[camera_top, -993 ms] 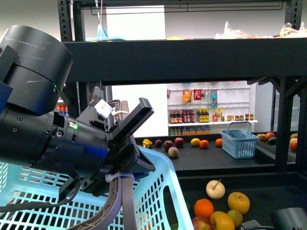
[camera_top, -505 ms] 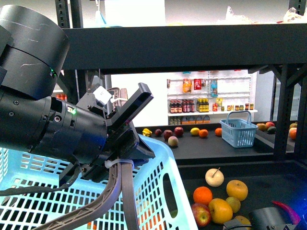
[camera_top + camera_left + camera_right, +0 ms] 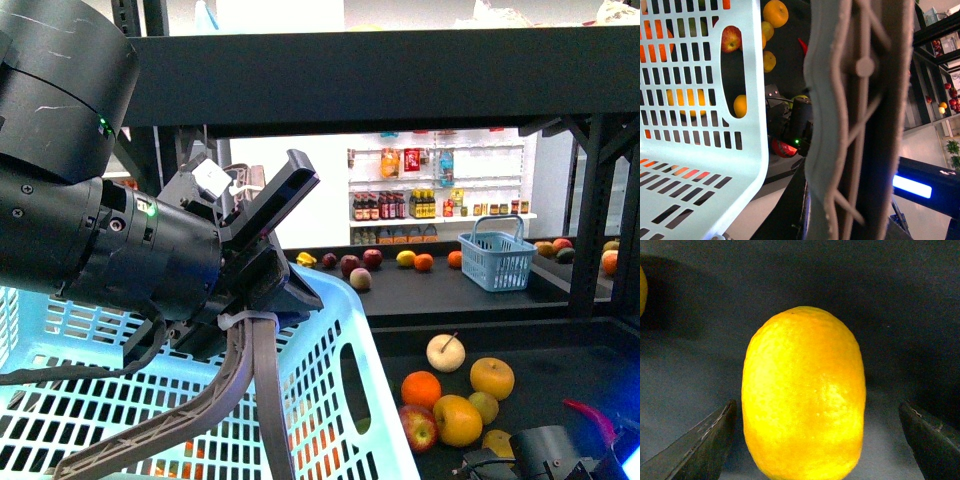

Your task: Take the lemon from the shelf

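Right arm [image 3: 548,452] now extends further into view at lower right, close beside the fruit pile [image 3: 455,395]. Shelf [image 3: 380,75] and fruit sit higher in the front view.

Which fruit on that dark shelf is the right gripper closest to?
The lemon, the big bright yellow oval one. It sits between the fingers of the open right gripper, touching neither; another yellow fruit only shows at the picture's edge.

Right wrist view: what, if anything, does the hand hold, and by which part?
Nothing yet. The lemon lies between the wide-open fingers, not clamped.
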Controlling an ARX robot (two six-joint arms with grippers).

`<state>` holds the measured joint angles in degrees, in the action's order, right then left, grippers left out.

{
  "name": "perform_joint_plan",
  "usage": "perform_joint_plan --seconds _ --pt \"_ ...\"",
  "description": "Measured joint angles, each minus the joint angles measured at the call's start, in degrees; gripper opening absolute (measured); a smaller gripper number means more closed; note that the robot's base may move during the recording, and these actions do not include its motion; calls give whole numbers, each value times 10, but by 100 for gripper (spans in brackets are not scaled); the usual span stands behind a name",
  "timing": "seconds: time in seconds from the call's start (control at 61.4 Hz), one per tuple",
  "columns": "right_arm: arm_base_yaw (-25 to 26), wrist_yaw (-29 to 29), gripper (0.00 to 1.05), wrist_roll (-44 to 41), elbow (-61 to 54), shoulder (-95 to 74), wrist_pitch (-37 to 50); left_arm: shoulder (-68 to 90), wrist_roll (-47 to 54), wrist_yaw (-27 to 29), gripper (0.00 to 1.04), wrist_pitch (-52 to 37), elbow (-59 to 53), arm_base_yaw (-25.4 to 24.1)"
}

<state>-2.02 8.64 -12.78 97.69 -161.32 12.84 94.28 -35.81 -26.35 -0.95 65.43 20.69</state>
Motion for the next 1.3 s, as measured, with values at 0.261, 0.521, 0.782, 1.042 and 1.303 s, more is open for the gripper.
perform_joint_plan --seconds 0.261,0.521,0.782,1.042,1.303 --pt "-3 7 67 8 -8 3 1 0 0 0 12 0 0 0" --pt "8 29 46 12 -82 75 37 0 0 0 12 0 0 0" --pt "30 73 45 32 -198 247 86 0 0 0 12 0 0 0" --pt "19 158 45 89 -320 456 76 0 0 0 12 0 0 0" --pt "-50 187 45 132 -359 569 48 0 0 0 12 0 0 0"
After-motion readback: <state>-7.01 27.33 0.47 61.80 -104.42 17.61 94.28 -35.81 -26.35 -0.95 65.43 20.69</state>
